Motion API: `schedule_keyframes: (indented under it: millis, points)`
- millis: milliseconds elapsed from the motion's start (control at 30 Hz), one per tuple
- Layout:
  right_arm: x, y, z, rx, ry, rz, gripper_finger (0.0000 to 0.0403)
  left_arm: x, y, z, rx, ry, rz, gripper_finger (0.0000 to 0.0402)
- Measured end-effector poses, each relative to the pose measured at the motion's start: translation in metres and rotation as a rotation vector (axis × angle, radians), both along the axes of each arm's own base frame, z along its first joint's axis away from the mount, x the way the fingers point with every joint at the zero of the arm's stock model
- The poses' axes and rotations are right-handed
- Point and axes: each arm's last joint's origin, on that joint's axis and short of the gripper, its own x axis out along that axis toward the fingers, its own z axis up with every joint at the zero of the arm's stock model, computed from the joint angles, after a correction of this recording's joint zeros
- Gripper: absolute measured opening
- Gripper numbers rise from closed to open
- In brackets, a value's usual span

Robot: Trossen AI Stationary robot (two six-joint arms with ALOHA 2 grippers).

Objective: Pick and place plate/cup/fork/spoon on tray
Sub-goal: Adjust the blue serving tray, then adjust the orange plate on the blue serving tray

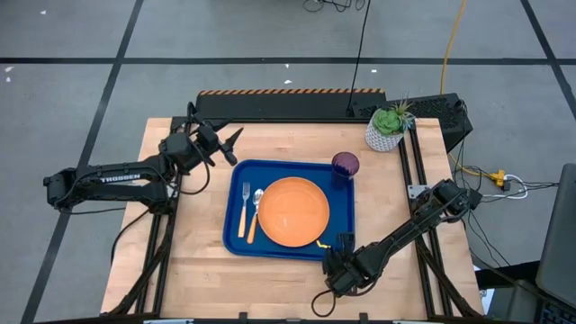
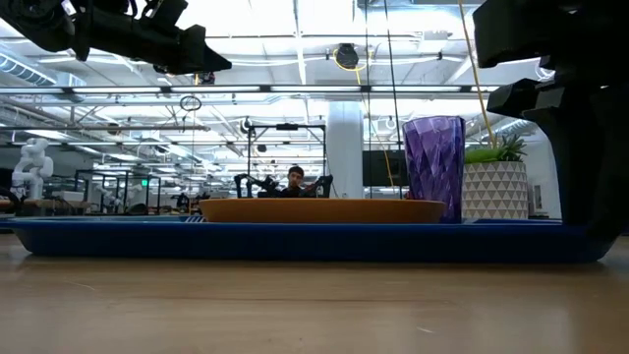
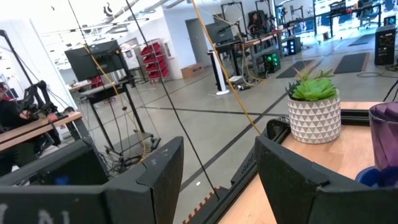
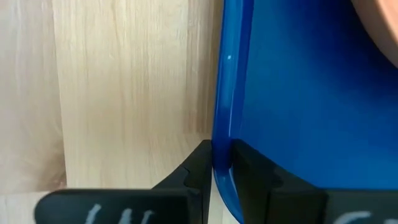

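Both jaws differ: right gripper point(image 4: 221, 167) pinches glossy blue tray point(image 4: 298, 112) lip; left gripper point(image 3: 214, 171) gapes.

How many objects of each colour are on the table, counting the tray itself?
Orange: 3, the plate, the fork and the spoon, both with orange handles
Blue: 1, the tray
Purple: 1, the cup
White and green: 1, the potted succulent
Total: 6

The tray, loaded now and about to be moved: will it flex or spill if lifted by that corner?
The tray looks like thin plastic, so it probably sags when lifted by the lip the right claw pinches. The upright cup may tip; the plate could slide.
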Motion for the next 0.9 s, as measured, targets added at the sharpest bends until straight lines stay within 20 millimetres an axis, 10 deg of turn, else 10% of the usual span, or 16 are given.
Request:
schedule_keyframes:
  millis: [600, 900]
  points:
    - [-0.011, 0.01, 0.0, -0.046, 0.007, 0.07, 0.0048, 0.0, 0.0, 0.0, -0.004, -0.003, 0.001, 0.02]
    - [-0.016, 0.002, 0.039, -0.03, -0.16, 0.004, 0.0138, 0.0, 0.0, 0.0, -0.005, -0.003, 0.002, 0.02]
